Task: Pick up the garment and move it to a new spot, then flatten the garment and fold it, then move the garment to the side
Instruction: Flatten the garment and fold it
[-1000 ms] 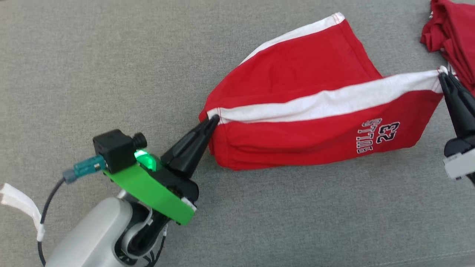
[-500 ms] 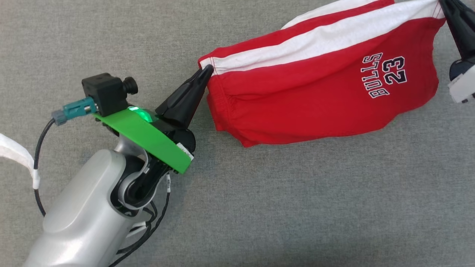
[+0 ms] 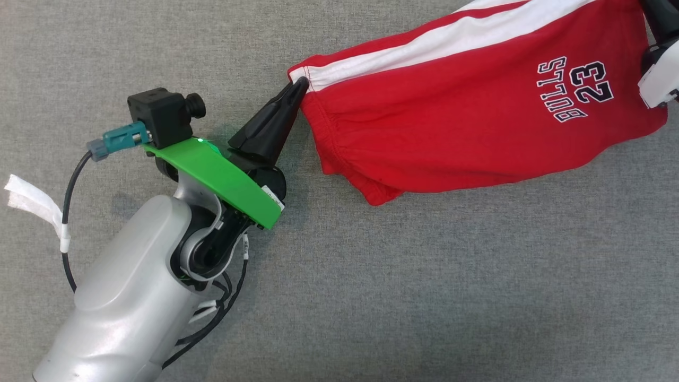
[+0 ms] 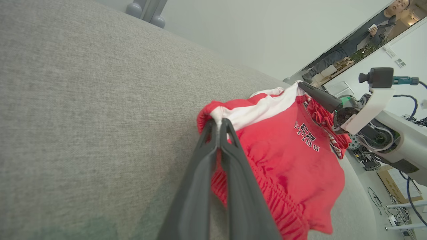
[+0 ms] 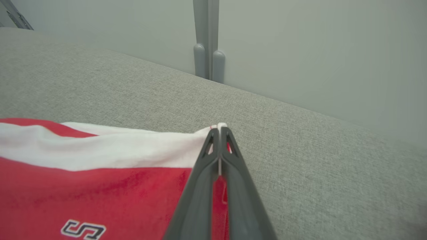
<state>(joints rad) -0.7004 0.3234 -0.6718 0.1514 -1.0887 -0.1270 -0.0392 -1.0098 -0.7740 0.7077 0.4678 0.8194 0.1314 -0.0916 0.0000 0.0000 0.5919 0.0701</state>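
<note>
Left tool (image 3: 300, 85): clenched on red Bulls shorts (image 3: 451, 127), left waistband corner.
Right tool (image 5: 219, 130): clenched on the right white-stripe corner.
Left wrist view: second red garment (image 4: 325, 116) beyond.

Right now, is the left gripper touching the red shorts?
Touching. The left wrist view shows the left gripper shut on the white-striped corner of the red shorts.

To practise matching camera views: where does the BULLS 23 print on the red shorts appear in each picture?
Head view: BULLS 23 print, upper right.
Left wrist view: the print, right of centre, tilted.
Right wrist view: the print, bottom edge at left, cut off.
Shared landmark: the white stripe along the red shorts.
</note>
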